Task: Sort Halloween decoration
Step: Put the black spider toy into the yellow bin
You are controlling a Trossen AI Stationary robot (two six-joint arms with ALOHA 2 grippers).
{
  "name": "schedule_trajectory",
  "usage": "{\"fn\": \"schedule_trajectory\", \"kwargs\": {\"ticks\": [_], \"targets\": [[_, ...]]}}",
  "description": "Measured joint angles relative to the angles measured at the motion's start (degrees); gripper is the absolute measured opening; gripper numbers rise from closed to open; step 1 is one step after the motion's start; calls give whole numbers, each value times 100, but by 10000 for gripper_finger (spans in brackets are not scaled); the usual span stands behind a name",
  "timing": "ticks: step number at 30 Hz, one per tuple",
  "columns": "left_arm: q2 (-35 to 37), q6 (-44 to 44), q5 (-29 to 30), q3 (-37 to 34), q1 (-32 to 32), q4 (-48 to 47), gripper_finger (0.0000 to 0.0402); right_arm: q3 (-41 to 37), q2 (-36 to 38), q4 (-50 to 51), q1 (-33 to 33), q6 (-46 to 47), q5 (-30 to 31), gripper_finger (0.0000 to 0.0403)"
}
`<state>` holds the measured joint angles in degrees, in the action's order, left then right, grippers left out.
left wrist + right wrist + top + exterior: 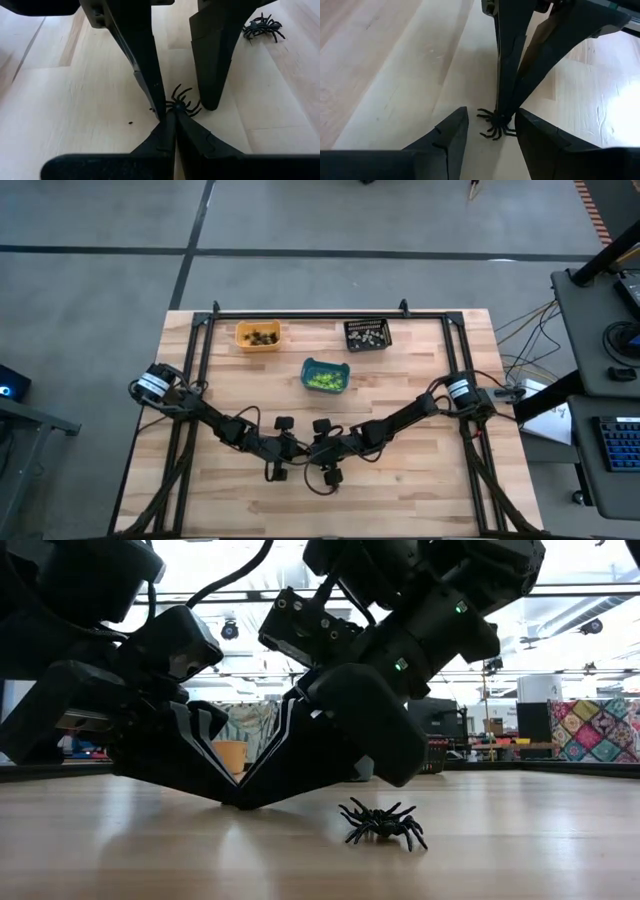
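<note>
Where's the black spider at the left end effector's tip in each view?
Left wrist: black spider, centre.
Right wrist: lower centre.
High: too small to see.
Low: not visible; the loose spider in the open looks like another one.
Landmark: the shut left end effector touching it, seen in both wrist views.

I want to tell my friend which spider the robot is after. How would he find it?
On the wooden table, find where the two dark arms meet. The shut left gripper touches a black spider with its tips, and the right gripper's open fingers stand either side of it. The other black spider lies alone, outside the fingers.
</note>
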<state>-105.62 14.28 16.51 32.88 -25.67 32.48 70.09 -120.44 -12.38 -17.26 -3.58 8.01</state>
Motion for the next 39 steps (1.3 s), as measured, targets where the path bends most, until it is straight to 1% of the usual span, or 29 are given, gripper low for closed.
{"fn": "schedule_trajectory", "kwargs": {"ticks": [6, 9, 21, 25, 28, 34, 37, 39], "targets": [[59, 0, -21, -1, 0, -7, 0, 16, 9, 38, 2, -32, 83, 150], [120, 0, -65, -3, 0, -50, 0, 50, 1, 72, 2, -39, 79, 137], [161, 0, -99, -7, -2, -61, 0, 73, -4, 84, 4, -97, 9, 16], [251, 0, -93, -13, 0, -154, 0, 122, 21, 129, 38, 143, -68, 9], [406, 0, -81, -13, 0, -452, 0, 170, 67, 152, 90, 399, -163, 9], [917, -25, -59, -22, 0, -1269, 0, 189, 256, 228, 345, 1091, -751, 8], [1200, -136, -52, -21, 0, -1557, 0, 183, 336, 171, 485, 1407, -1041, 8], [1398, -275, -52, -53, -2, -1572, 0, 182, 348, 69, 592, 1648, -1298, 8]]}}
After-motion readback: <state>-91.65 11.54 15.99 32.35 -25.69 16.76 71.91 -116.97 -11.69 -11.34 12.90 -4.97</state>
